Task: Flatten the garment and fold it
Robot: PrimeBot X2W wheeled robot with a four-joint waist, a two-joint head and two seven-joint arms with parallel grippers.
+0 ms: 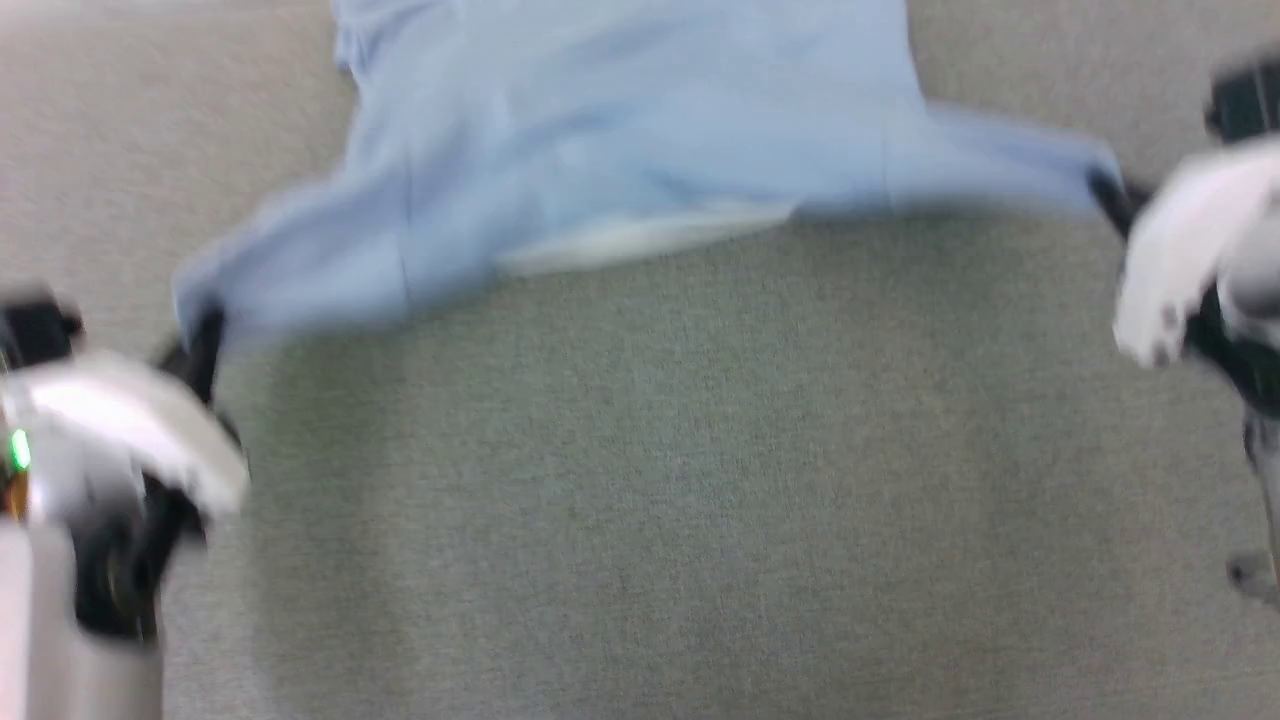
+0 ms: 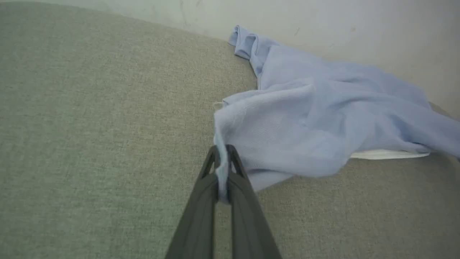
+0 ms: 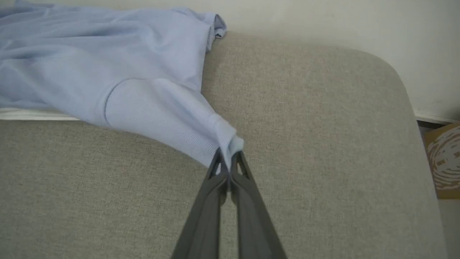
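Garment strung across grey cushion.
One cuff pinched in left gripper, body to its right; other cuff in right gripper.

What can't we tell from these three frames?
Head view: motion blur smears everything, so no print or button can be made out on the garment, and the top edge cuts off its far part.
Left wrist view: the white collar is mostly hidden under blue fabric.
Right wrist view: the brown box is cut off by the right edge, and its marking is unreadable.
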